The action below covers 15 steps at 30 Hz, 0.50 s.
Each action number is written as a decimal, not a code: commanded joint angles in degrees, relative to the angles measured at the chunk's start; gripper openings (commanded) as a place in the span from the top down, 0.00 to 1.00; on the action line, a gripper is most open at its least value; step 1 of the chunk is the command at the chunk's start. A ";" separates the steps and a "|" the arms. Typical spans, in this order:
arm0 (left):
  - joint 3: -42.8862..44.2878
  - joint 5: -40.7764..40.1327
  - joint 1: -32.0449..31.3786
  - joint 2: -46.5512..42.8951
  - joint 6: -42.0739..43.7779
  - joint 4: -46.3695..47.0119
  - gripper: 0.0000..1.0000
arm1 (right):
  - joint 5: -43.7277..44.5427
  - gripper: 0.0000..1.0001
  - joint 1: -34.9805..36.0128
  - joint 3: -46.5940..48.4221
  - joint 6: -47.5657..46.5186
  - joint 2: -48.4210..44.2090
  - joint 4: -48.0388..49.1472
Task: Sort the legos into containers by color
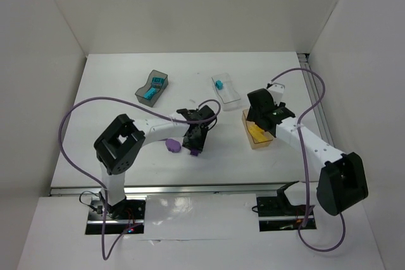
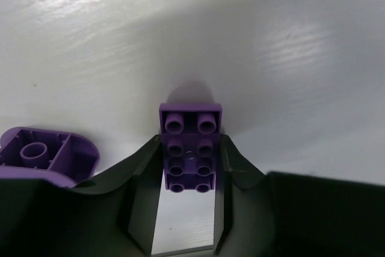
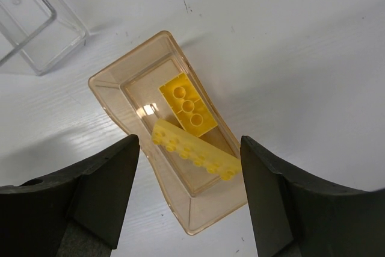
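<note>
Left hand (image 2: 189, 141): closing on the long sides of the purple brick (image 2: 191, 148), which lies studs up on the table (image 2: 271, 40). The brick's long axis runs in line with the fingers, far end pointing away from the wrist. Rounded purple piece (image 2: 45, 154): near, to the left, hollow side up. Right hand (image 3: 187, 142): released, fingers spread over the amber tub (image 3: 111, 97). Two yellow bricks (image 3: 187, 105) lie inside, roughly lengthwise.

2 white-link arms (image 1: 158, 128) w/ boxy blk joints (image 1: 119, 145), blk grippers (image 2: 189, 170), looping purple cables (image 1: 61, 132)
</note>
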 commanded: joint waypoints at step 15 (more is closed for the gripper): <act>22.28 -4.66 22.36 -2.51 6.00 -10.13 0.76 | -6.51 0.25 -0.39 4.70 -0.96 -7.13 -2.43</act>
